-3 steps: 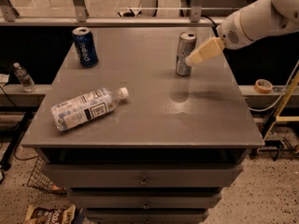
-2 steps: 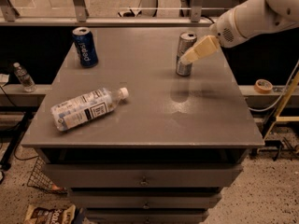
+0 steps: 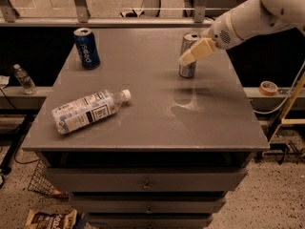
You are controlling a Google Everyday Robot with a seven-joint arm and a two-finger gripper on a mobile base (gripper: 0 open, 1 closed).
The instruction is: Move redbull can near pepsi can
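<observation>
The redbull can (image 3: 188, 69), slim and silver-grey, stands upright at the back right of the grey table (image 3: 157, 104). My gripper (image 3: 187, 58) comes in from the right on a white arm (image 3: 248, 20) and overlaps the can's middle, right at it. The pepsi can (image 3: 86, 48), dark blue with white lettering, stands upright at the back left of the table, well apart from the redbull can.
A clear plastic bottle (image 3: 88, 111) lies on its side at the front left of the table. A small bottle (image 3: 24, 79) stands on a ledge to the left, a tape roll (image 3: 269, 87) on a ledge to the right. A yellow frame (image 3: 293, 104) stands at the far right.
My gripper has shifted a little left and closer onto the redbull can. The cans and the bottle have not moved.
</observation>
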